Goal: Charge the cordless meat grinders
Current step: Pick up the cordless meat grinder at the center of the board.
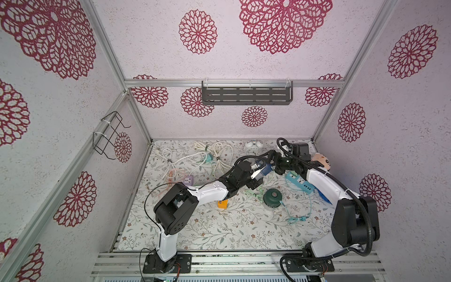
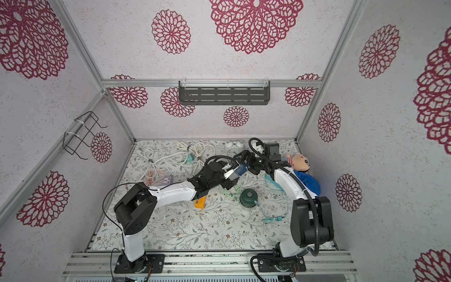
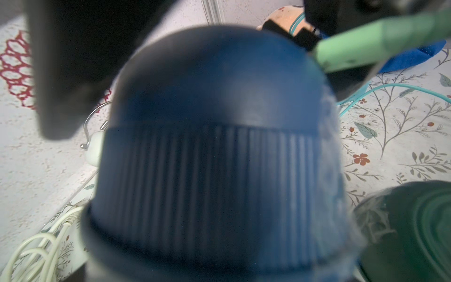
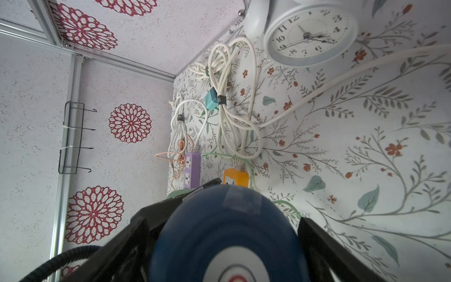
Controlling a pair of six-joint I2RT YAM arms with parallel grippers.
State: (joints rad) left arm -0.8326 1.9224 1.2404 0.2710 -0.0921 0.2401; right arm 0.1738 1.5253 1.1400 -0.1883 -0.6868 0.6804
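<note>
A navy blue grinder point(image 1: 266, 169) hangs sideways above the mat, and my left gripper point(image 1: 259, 172) is shut on its ribbed band and clear cup end. It fills the left wrist view point(image 3: 219, 158), hiding the left fingers. My right gripper point(image 4: 227, 219) stands open around the dome, a black finger point(image 4: 314, 234) on either side of the white button. A mint green plug point(image 3: 380, 36) lies against the dome's edge. The dark green grinder point(image 1: 272, 196) stands upright on the mat in front of both grippers, with a teal cable point(image 1: 300, 217) reaching its side.
Purple point(image 1: 187, 180), orange point(image 1: 222, 203) and blue point(image 1: 301, 182) power strips lie on the floral mat. Coiled white cables point(image 1: 219, 153) and a white alarm clock point(image 1: 253, 146) sit at the back. A doll point(image 1: 322, 161) lies at the back right, behind the right arm.
</note>
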